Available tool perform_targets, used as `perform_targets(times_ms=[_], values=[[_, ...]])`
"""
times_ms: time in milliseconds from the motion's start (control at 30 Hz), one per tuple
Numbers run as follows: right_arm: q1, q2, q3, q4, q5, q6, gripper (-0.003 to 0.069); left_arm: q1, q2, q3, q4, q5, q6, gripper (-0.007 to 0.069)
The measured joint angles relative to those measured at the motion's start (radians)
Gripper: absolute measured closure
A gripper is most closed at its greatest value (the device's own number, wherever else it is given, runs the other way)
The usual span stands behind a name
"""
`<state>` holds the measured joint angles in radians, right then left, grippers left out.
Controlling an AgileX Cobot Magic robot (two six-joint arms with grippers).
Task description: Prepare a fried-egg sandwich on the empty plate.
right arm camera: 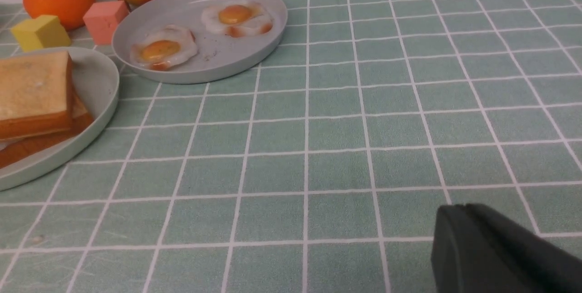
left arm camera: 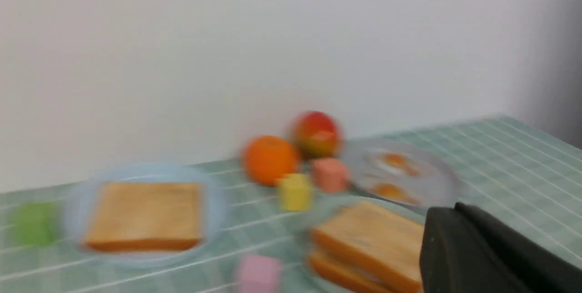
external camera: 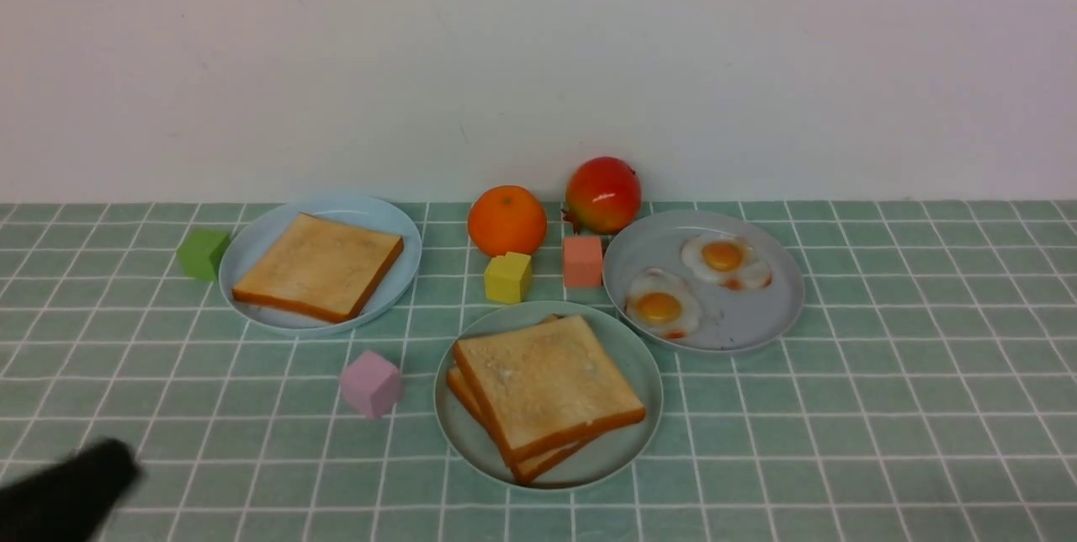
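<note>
Both pincers, left (external camera: 71, 487) and right (right arm camera: 495, 250), are pressed together (holding nothing), sandwich (external camera: 543, 395) on the mint plate (external camera: 627, 357).

Matte black, blunt-tipped fingers (right arm camera: 459, 238)

Left wrist view blurred throughout. Black left gripper (external camera: 67, 491) cut by frame corner. Lower golden-brown toast slice (external camera: 538, 462) mostly hidden under upper.

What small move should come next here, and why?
Probably just retreat the left gripper clear: two square golden-brown toast slices already lie stacked on the round mint-green plate. Whether an egg sits between them is hidden. Two fried eggs remain on the grey plate.
</note>
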<state>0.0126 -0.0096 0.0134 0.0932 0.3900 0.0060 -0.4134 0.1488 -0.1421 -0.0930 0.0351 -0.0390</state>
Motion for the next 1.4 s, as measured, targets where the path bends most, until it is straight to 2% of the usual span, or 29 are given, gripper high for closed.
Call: perform_targets(times_ms=[100, 133, 167, 200, 233, 300, 433, 1400], values=[[0.0, 0.0, 0.0, 0.0, 0.0, 0.0, 0.0658, 0.194, -0.108, 0.042, 0.001, 0.073, -0.051, 0.0638], [0.0, 0.0, 0.0, 0.0, 0.0, 0.0, 0.0658, 0.206, -0.114, 0.046, 0.001, 0.077, -0.054, 0.0638], [0.0, 0.0, 0.0, 0.0, 0.0, 0.0, 0.0657, 0.285, -0.146, 0.081, 0.002, 0.103, -0.085, 0.0638], [0.0, 0.0, 0.0, 0.0, 0.0, 0.0, 0.0657, 0.305, -0.151, 0.092, 0.002, 0.111, -0.095, 0.0638], [0.0, 0.0, 0.0, 0.0, 0.001, 0.0, 0.0655, 0.372, -0.158, 0.137, 0.002, 0.149, -0.135, 0.0638], [0.0, 0.0, 0.0, 0.0, 0.001, 0.0, 0.0653, 0.427, -0.159, 0.166, 0.012, 0.269, -0.199, 0.0638], [0.0, 0.0, 0.0, 0.0, 0.001, 0.0, 0.0652, 0.441, -0.159, 0.174, 0.019, 0.345, -0.239, 0.0638], [0.0, -0.001, 0.0, 0.001, 0.001, 0.0, 0.0629, 0.442, -0.159, 0.174, 0.02, 0.342, -0.251, 0.0638]])
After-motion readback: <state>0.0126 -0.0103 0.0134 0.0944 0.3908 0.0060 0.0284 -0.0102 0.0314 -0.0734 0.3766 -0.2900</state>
